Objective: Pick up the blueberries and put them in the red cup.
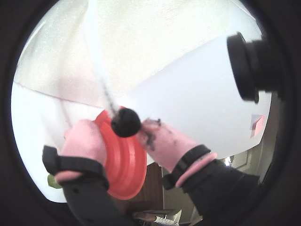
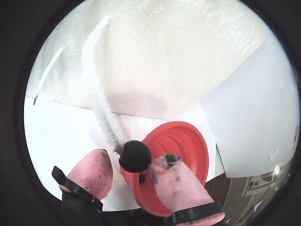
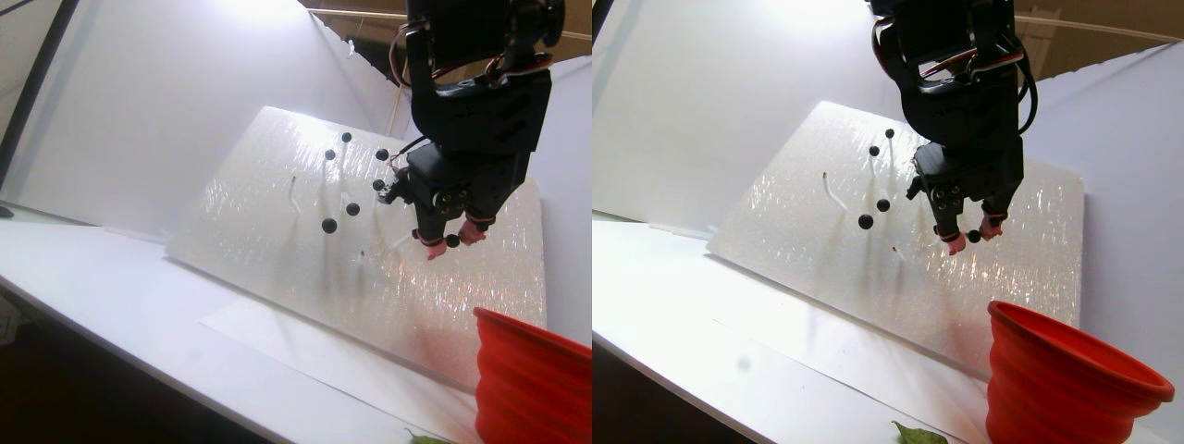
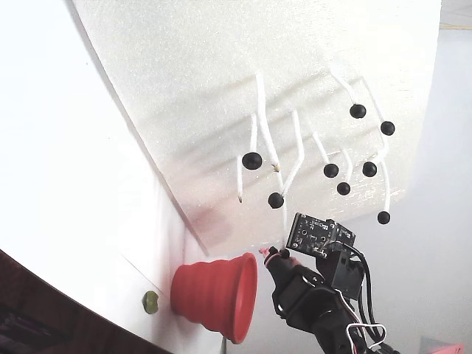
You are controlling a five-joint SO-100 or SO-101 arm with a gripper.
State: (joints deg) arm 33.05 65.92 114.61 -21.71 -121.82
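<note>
The blueberries, small glossy black balls on thin white fuzzy stems, stand out from a tilted white foam board [image 4: 184, 88]; one blueberry [image 1: 125, 122] sits between the pink pads of the end effector [image 1: 124, 136], which is still open around it. It looks light and hard, likely slick, and its stem [image 2: 96, 89] bends softly. Holding the ball itself across its middle seems best. The red ridged plastic cup [image 3: 532, 384] waits on the bench [image 3: 111, 277], below the board.
</note>
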